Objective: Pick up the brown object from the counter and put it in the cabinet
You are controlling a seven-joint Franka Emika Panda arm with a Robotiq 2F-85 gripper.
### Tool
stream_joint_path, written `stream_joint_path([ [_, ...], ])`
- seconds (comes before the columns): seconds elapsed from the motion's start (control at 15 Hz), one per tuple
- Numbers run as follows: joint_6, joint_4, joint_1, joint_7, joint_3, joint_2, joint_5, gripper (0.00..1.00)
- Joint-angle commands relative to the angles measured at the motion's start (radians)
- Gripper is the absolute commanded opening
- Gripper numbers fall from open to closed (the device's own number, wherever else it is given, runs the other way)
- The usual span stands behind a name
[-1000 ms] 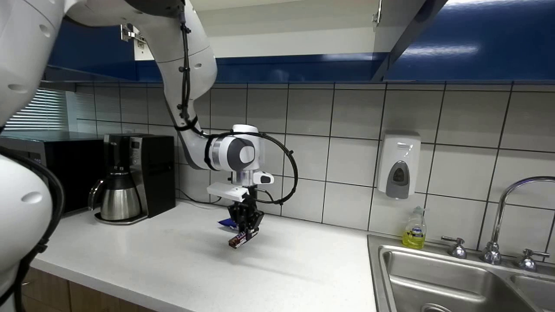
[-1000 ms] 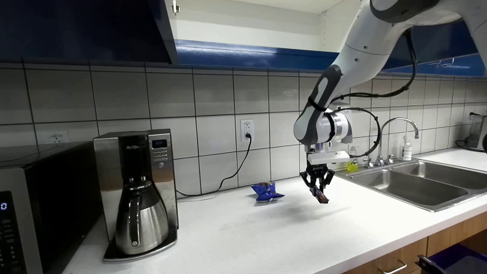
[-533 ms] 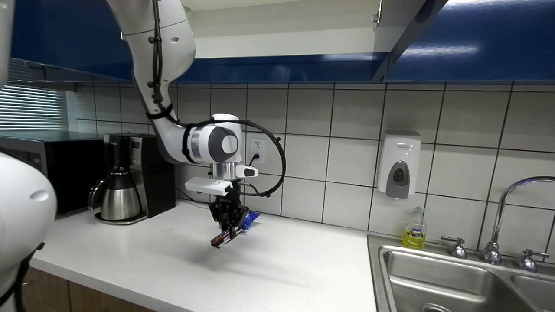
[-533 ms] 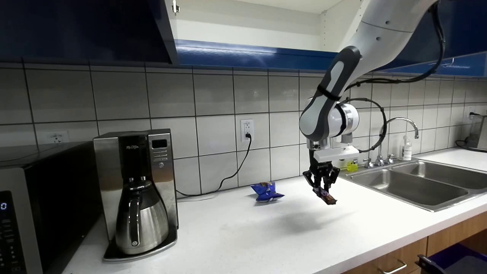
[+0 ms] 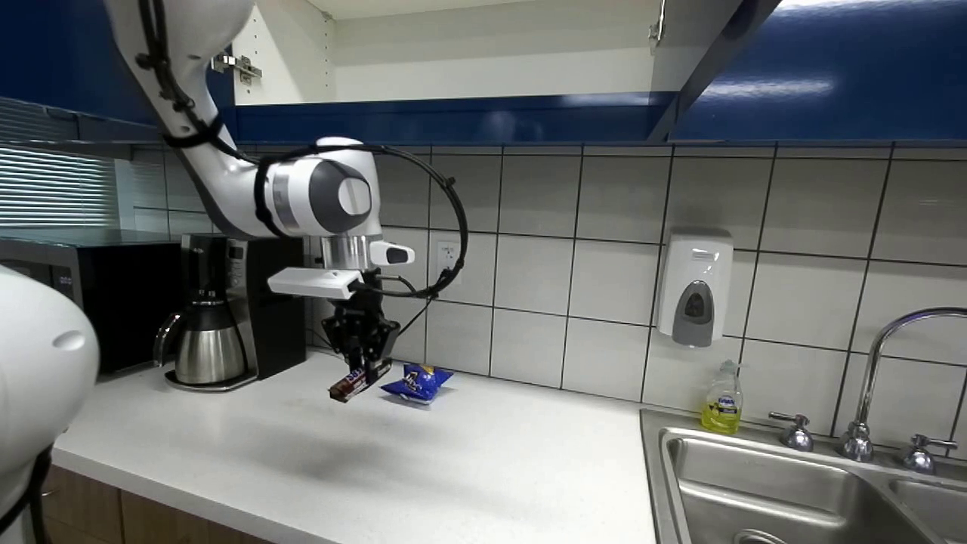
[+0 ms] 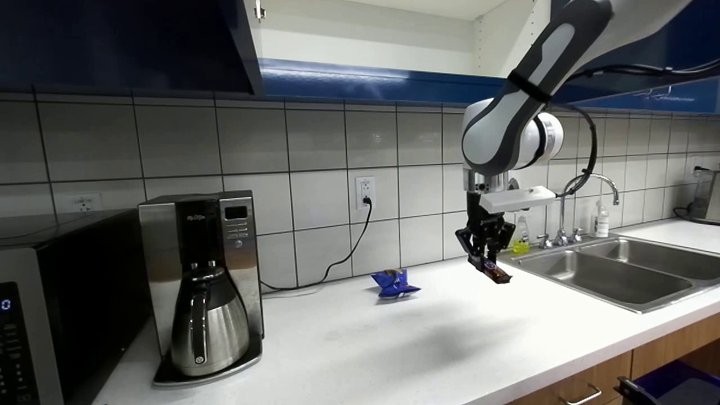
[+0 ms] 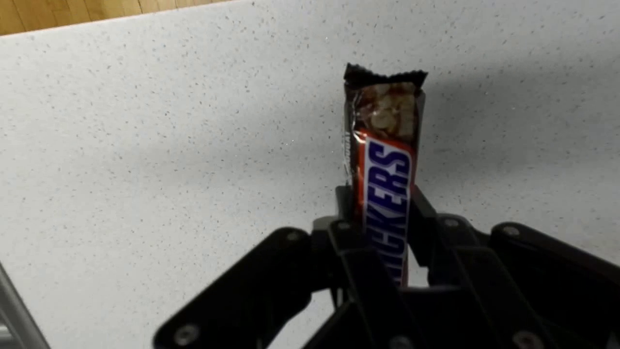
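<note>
The brown object is a wrapped Snickers bar (image 7: 387, 126), brown with a red, white and blue label. My gripper (image 7: 382, 206) is shut on it, one finger along each long side, and the bar's far end sticks out past the fingertips. In both exterior views the gripper (image 5: 364, 369) (image 6: 485, 260) points down and holds the bar (image 5: 349, 385) (image 6: 497, 273) above the white counter (image 5: 453, 476). The bar's near end is hidden by the gripper. The wall cabinet (image 5: 491, 57) (image 6: 365, 34) stands open above, with a blue lower edge and white inside.
A blue snack bag (image 5: 417, 382) (image 6: 394, 283) lies on the counter near the wall. A coffee maker (image 6: 202, 287) and a microwave (image 6: 73, 304) stand at one end, a sink (image 5: 770, 483) at the other. An open cabinet door (image 5: 823, 72) hangs beside the opening.
My gripper has risen higher above the counter with the bar in it, and shifted left in an exterior view. The blue bag, partly covered before, shows whole there now.
</note>
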Motion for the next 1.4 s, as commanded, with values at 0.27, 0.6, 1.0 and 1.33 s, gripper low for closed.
stream_joint_path([
  [0.27, -0.270, -0.023, -0.017, 0.018, 0.112, -0.460, 0.044, 0.07],
  [0.6, -0.415, 0.131, -0.025, 0.029, 0.138, -0.588, 0.096, 0.07],
  [1.0, -0.492, 0.379, -0.049, 0.068, 0.153, -0.574, 0.110, 0.07],
  [1.33, -0.539, 0.562, -0.066, 0.095, 0.162, -0.513, 0.114, 0.07],
])
